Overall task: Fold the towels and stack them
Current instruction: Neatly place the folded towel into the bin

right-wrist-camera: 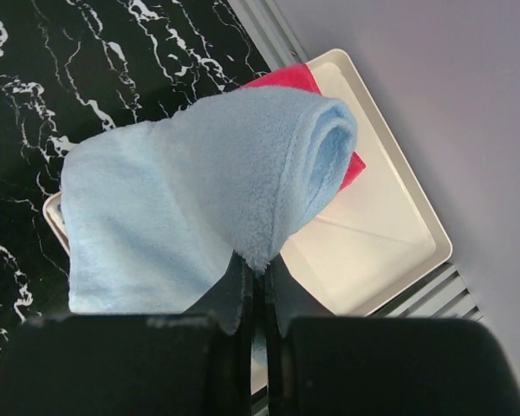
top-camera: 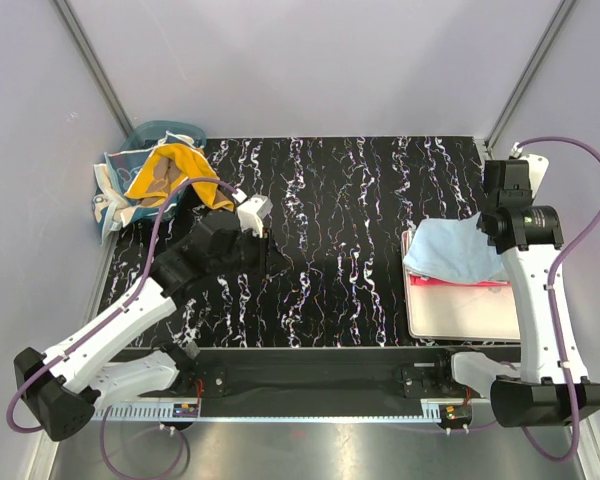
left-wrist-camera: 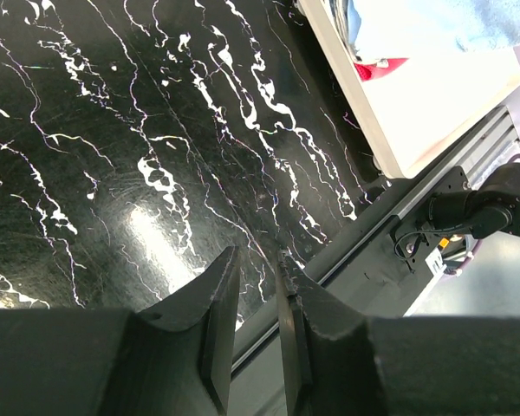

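We are seeing the right pincer staying fully closed on the light blue towel, with no gap between its jaws, and the towel's edge pinched in them. The towel is rising from the grip as a loose roll and draping down over the far corner of the cream tray. Part of it is spilling past the tray's edge onto the black, white-veined table. Under the blue cloth a red towel is lying in the tray, showing only as a corner and a thin strip on either side. From above, the tray is sitting at the right side of the table, just beside the right arm.

The left pincer is hovering over bare table near the middle-left, tilting toward the near edge. Its jaws are standing slightly apart, parallel, and gripping nothing.

At the far left corner, a translucent teal basket is holding the other cloths. An orange towel is lying crumpled on top and hanging over the rim toward the table. A pale patterned towel is drooping over the basket's left side.

As for writing, we are finding little. In the left wrist view, a small white label is sitting on the dark rail along the table's near edge, beside a black cable clamp, and its print is too small for us to read. We are making out no lettering on the towels, the tray or the basket.
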Motion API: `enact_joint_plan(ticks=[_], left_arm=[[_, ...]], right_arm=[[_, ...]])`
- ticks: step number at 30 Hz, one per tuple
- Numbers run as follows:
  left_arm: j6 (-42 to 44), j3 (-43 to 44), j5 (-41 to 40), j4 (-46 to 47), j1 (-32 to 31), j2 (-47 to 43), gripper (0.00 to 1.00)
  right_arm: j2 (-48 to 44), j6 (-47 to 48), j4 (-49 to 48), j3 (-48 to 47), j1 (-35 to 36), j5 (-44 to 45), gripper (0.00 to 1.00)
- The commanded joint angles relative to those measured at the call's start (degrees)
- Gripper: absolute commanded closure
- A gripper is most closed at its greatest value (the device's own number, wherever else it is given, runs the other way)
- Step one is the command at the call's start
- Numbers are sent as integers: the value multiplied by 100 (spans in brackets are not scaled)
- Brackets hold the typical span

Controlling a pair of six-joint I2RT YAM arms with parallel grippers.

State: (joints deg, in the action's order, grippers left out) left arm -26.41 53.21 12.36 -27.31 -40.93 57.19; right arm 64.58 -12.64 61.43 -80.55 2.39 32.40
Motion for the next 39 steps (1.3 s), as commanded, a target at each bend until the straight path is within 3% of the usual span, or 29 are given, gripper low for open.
enact_joint_plan(ticks=[1,13,20,21,25,28,35,39], left_arm=[[40,5,205,253,-12,3,73],[40,-30,284,244,-12,-24,73],[49,-74,337,261,-21,-15,72],[40,-83,346,261,-21,-6,72],[49,-92,355,288,-21,-6,72],[31,-100,329,314,-20,-6,72],[-83,-48,40,332,-20,20,71],[-180,145,-339,244,-21,134,70]], right_arm=[[20,104,-553,145,-370,-182,100],[582,-326,-1071,812,-1293,-24,99],[846,-634,-1160,1156,-1751,371,79],[863,-686,-1133,1165,-1760,476,66],[829,-740,-1098,1147,-1769,548,36],[776,-722,-1072,1042,-1769,373,24],[504,-845,-1203,778,-1620,-1147,13],[529,-1055,-1379,480,-708,-1107,10]])
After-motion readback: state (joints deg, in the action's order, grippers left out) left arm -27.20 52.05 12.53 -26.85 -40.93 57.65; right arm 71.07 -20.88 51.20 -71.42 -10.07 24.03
